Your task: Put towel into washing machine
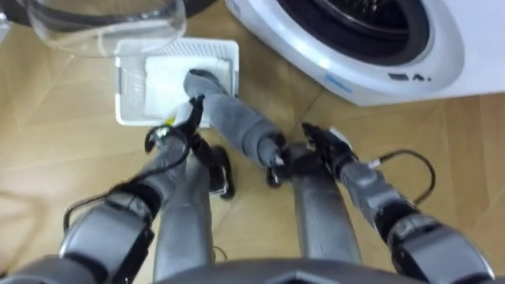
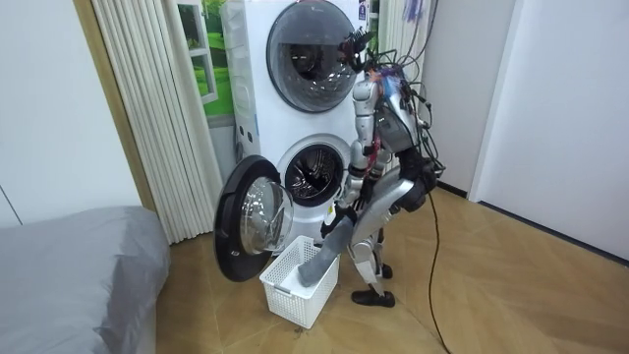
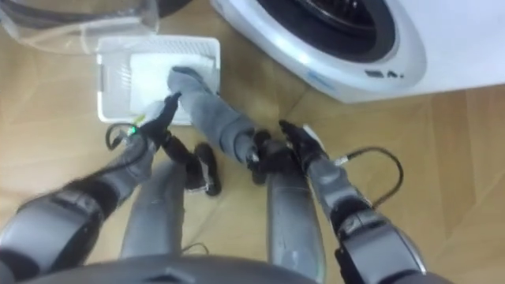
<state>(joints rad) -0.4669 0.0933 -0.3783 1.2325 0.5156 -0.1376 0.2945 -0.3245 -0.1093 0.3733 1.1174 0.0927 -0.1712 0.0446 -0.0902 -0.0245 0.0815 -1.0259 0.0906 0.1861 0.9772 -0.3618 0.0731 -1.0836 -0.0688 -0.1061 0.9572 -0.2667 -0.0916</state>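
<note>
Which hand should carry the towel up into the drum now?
Left, probably. The right hand is open by the towel at its near end, on the side of the washing machine; the left hand is over by the basket.

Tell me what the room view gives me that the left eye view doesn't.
Room view adds: the robot bent over the basket, a second machine stacked above, the whole open door, a curtain and a bed. Left eye view adds: the right hand open at the near end of the towel, the left hand beside it. Shared: grey towel rising from the white basket, and the lower washer.
</note>
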